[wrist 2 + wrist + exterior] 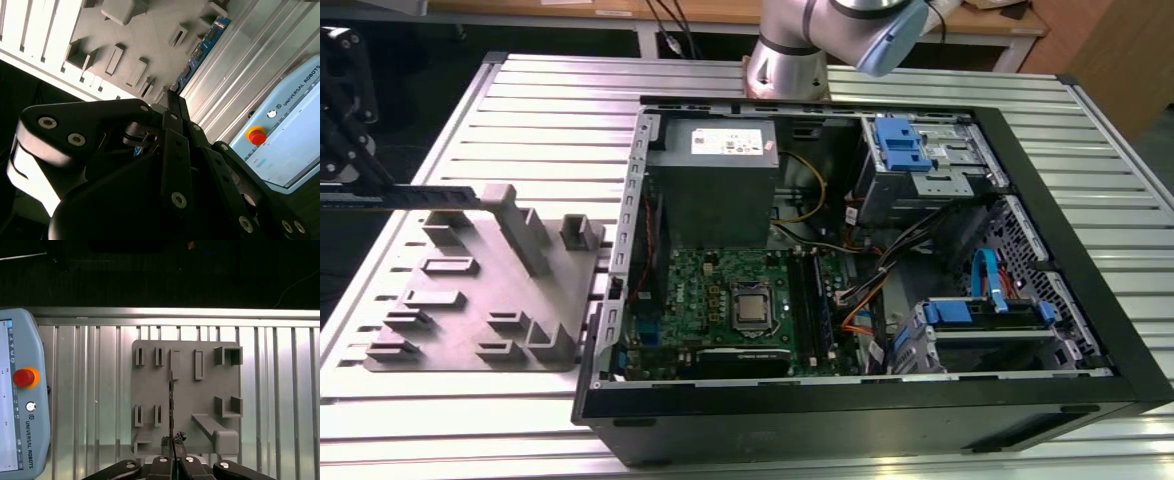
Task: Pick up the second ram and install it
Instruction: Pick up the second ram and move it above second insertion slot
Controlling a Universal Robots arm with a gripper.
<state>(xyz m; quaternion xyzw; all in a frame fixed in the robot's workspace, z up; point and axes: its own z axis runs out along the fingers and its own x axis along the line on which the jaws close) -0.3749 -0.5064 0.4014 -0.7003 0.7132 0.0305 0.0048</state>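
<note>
**Second ram (171, 400) pinched in the jaws over the fixture plate (185, 395)**

In the exterior view, the grey fixture plate lies by the worktop (560, 100) edge at the exterior view's left, beside the open computer case (881, 400). The second ram (434, 196) hangs level above the plate.

In the first wrist view, the gripper (172, 442) has its jaws pressed together on the ram's near end, and the board shows edge-on across the plate. A teach pendant (20, 405) lies on the worktop, apart from the plate.

In the second wrist view, the ram (204, 47) juts straight out from the closed jaws.
</note>
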